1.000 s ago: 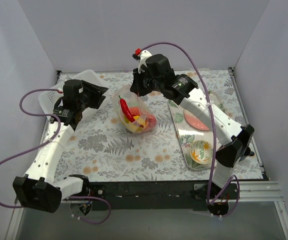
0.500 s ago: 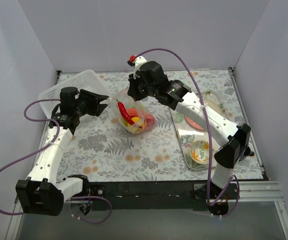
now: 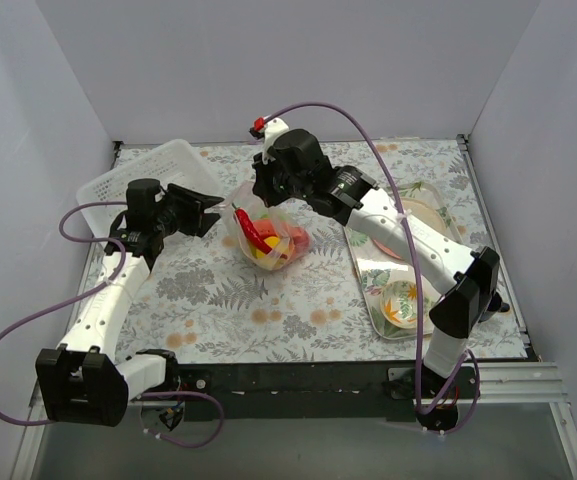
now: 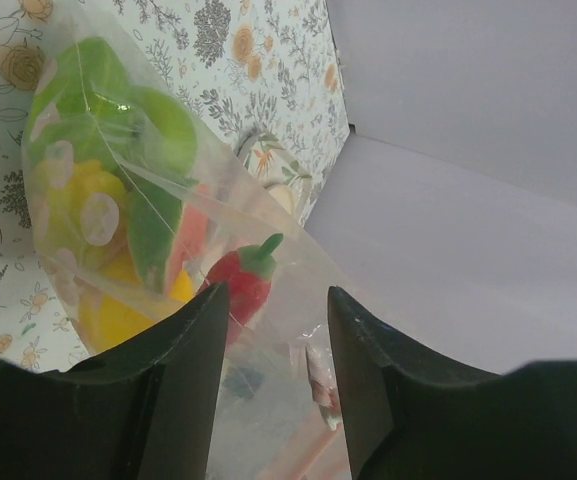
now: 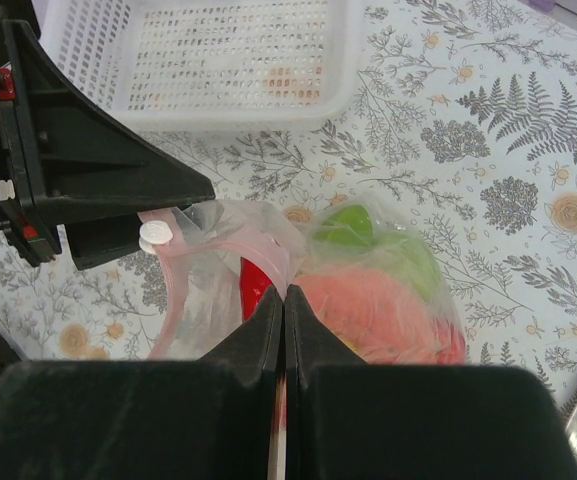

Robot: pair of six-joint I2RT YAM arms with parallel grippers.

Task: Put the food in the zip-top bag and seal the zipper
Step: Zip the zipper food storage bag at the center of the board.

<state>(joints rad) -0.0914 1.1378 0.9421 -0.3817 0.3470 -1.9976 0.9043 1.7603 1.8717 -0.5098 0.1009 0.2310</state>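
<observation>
Finding right gripper (image 5: 284, 300) clamped tight on zip-top bag (image 5: 213, 300) mouth; left gripper (image 4: 276, 295) jaws parted narrowly, we note bag between; basket (image 5: 218, 50) beyond them.

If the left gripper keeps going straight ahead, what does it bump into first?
Probably the zip-top bag: its clear plastic sits between the open fingers of the left gripper, with the food behind.

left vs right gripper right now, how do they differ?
Left gripper has its jaws apart; right gripper has them pressed shut, apparently pinching the zip-top bag at its rim. Left comes at the bag from the side; right does too. Both sit at the bag's mouth, by the pink zipper.
</observation>
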